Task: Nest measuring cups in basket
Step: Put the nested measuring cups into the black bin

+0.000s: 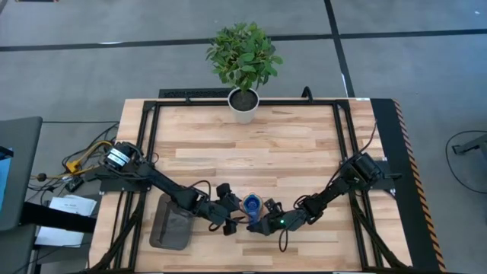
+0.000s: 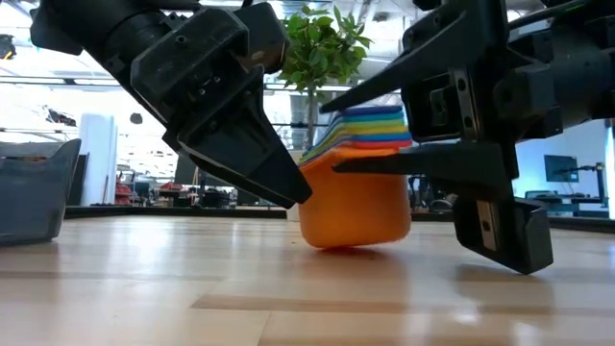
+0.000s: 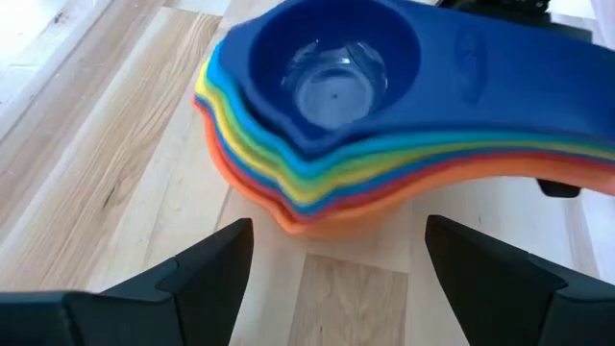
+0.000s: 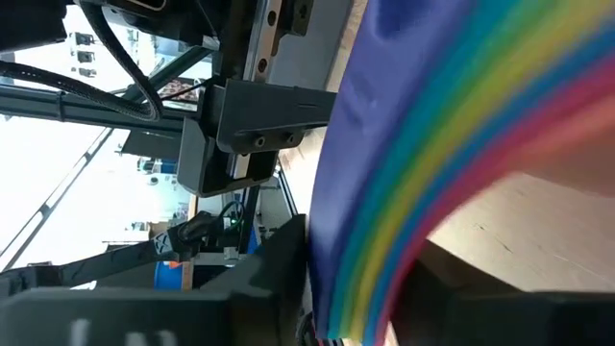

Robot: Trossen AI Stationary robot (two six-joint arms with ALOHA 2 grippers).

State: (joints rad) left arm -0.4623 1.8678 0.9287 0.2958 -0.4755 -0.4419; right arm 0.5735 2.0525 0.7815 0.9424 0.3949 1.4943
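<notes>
Two dark robot arms reach inward over a wooden table (image 1: 251, 144), the left gripper (image 1: 230, 213) and right gripper (image 1: 262, 221) flanking a blue stack of measuring cups (image 1: 252, 204). A dark grey basket (image 1: 171, 228) lies near the left arm; a potted plant (image 1: 243, 65) stands at the far edge.

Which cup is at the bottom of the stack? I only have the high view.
Observer: The orange cup, sitting on the table.
Operator: Is the left gripper open?
Observer: Yes, the left gripper is open, just short of the stack.
Operator: And the right one?
Observer: The right gripper is at the handles, level with them.
</notes>
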